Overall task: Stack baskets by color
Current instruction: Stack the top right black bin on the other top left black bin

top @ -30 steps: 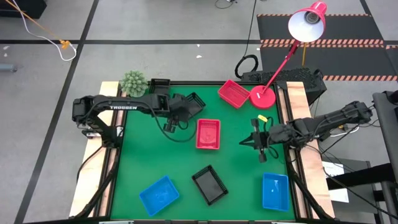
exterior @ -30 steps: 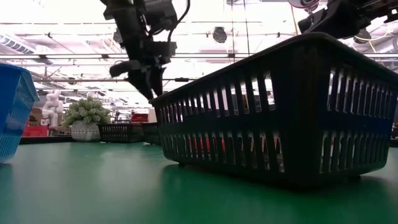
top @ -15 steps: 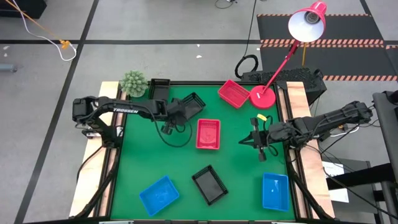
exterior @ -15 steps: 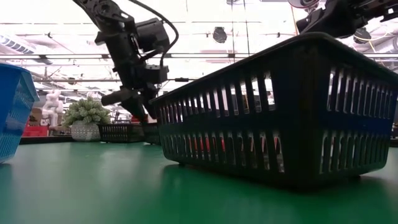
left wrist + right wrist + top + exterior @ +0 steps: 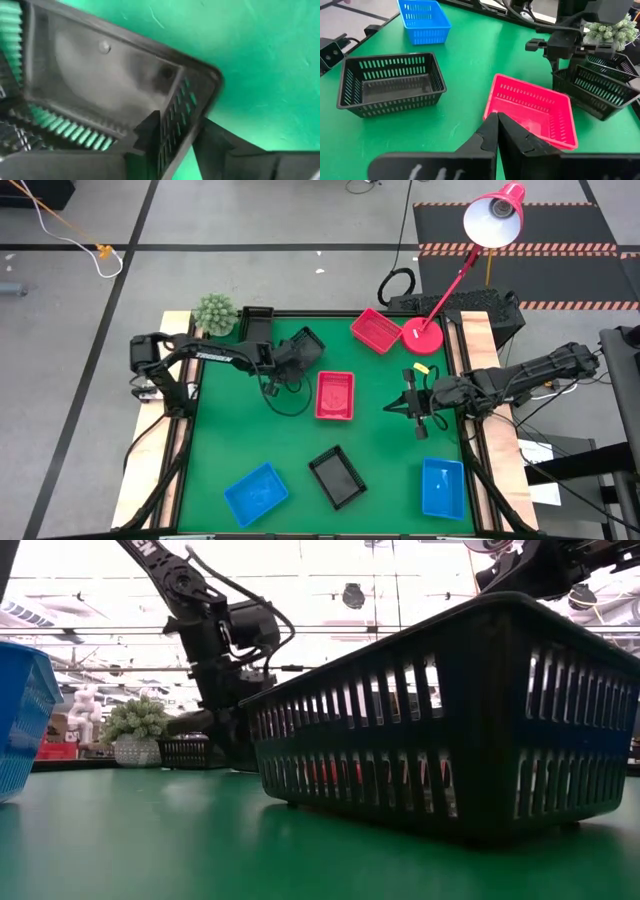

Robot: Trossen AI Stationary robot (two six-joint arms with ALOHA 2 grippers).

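My left claw [image 5: 180, 135] straddles the corner wall of a black basket [image 5: 306, 343], one finger inside, one outside, jaws narrowed around the mesh; I cannot tell whether they have bitten yet. A second black basket [image 5: 256, 321] sits just behind it, a red basket [image 5: 334, 395] just ahead. My right claw [image 5: 415, 409] hangs pinched tight and empty beyond that red one.

I judge the risk is the hold itself. A grip on one corner could let the basket swing or slip out as I lift, and a tilted basket may catch on the one behind rather than nest.

The green mat [image 5: 380, 460] looks flat and smooth, so a nudged basket would slide. Beyond the table lies grey floor, with a red lamp [image 5: 494, 217] standing over the far corner.
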